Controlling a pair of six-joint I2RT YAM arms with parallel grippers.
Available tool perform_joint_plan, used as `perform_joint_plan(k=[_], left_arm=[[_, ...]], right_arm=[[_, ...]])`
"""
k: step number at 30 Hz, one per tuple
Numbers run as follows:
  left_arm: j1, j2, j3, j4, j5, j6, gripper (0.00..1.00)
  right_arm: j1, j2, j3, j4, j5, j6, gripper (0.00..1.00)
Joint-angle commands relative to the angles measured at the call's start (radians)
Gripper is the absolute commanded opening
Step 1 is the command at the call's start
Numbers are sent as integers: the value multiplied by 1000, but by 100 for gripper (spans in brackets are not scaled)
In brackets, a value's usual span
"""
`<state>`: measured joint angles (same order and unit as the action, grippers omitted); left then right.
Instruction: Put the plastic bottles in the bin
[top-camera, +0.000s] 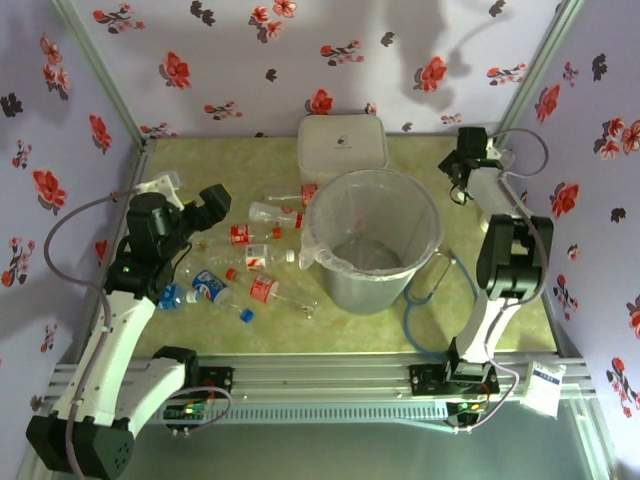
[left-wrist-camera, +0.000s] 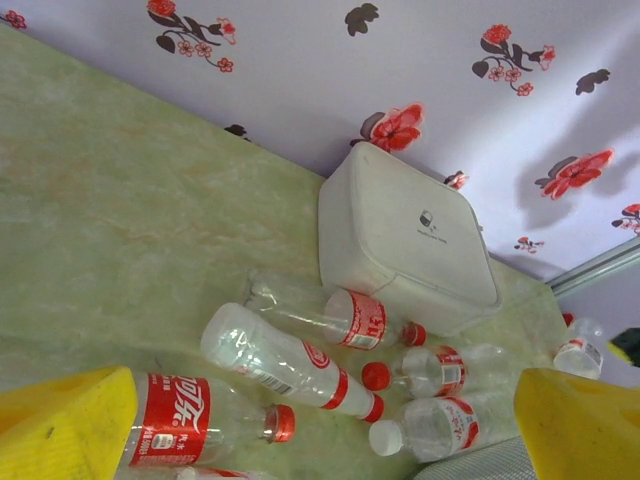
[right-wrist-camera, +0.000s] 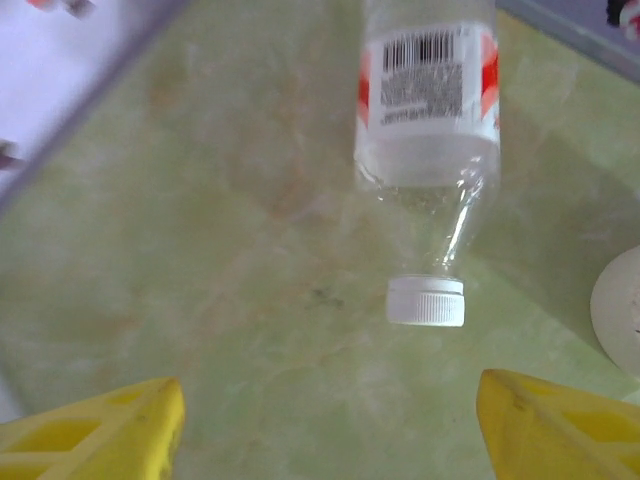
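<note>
Two claws, both spread wide with nothing between their fingers. The right claw (right-wrist-camera: 330, 400) hangs above the table (right-wrist-camera: 200, 250), its yellow fingertips (right-wrist-camera: 100, 430) framing bare green surface. Just ahead of it lies a clear white-capped bottle (right-wrist-camera: 425, 130), cap toward the claw and red-and-white barcode label up. From above, this right claw (top-camera: 462, 165) sits at the far right corner, beyond the bin (top-camera: 370, 290).

The left claw (left-wrist-camera: 322, 400) hovers over a cluster of plastic bottles (left-wrist-camera: 290, 360). The wrist camera picks out their red caps and red-and-white labels, with one bottle (left-wrist-camera: 180, 415) just beside the left fingertip (left-wrist-camera: 60, 430). Beyond them stands the white box (left-wrist-camera: 400, 235) against the flowered wall.

The top camera gives the layout. The left claw (top-camera: 210, 205) is left of the bottles (top-camera: 265, 258), which lie scattered on the table between it and the bin. A blue-labelled bottle (top-camera: 210, 288) lies nearest the arm's base. The white box (top-camera: 342, 140) stands behind the bin.
</note>
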<state>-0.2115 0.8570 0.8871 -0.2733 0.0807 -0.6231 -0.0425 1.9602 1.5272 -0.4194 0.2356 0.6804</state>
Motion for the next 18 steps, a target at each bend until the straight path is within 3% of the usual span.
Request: perform_joint_plan(k=[1, 10, 18], left_arm=[[-8, -36, -8, 1, 10, 0, 97], [-5, -24, -10, -18, -2, 31, 97], [-6, -17, -7, -16, -2, 38, 98]], right_arm=[[-14, 87, 91, -81, 74, 1, 78], [-39, 250, 260, -173, 157, -14, 81], [-56, 304, 272, -156, 116, -4, 80]])
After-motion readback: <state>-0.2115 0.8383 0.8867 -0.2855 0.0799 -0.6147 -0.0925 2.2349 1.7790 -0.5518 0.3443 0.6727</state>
